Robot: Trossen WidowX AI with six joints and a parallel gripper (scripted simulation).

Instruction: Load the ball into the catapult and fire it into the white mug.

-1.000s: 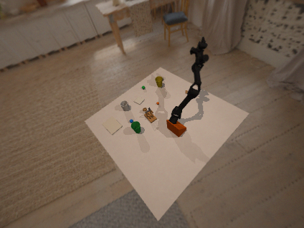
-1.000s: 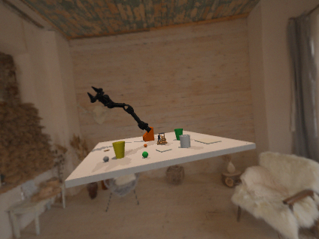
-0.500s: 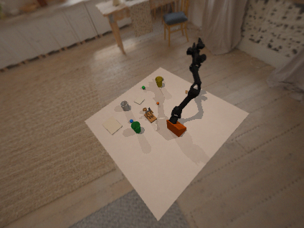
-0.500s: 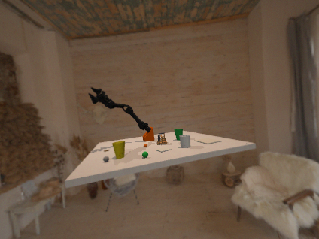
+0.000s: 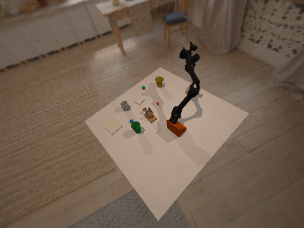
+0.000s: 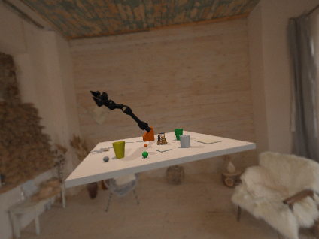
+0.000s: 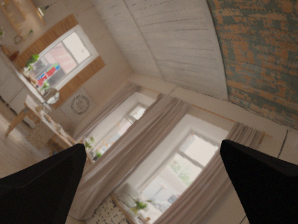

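The catapult (image 5: 151,117) (image 6: 162,142), a small brown wooden frame on a flat base, stands near the table's middle. The white mug (image 5: 125,106) (image 6: 184,141), looking pale grey, stands upright beyond it. Several balls lie on the table: an orange ball (image 5: 158,103) (image 6: 145,145) near the catapult, a green ball (image 5: 143,87) (image 6: 145,154) and a blue ball (image 5: 131,121). Which ball is meant cannot be told. No ball can be made out in the catapult, which is small in view. My gripper (image 5: 188,47) (image 6: 92,95) (image 7: 154,149) is open and empty, high above the table and far from them.
A yellow cup (image 5: 158,82) (image 6: 119,149) stands near the table's edge with a grey ball (image 6: 106,159) beside it. A green cup (image 5: 135,127) (image 6: 178,134) stands near the blue ball. Two flat pale squares, one large (image 5: 112,125) and one small (image 5: 139,100), lie near the mug. The arm rises from an orange base (image 5: 176,128).
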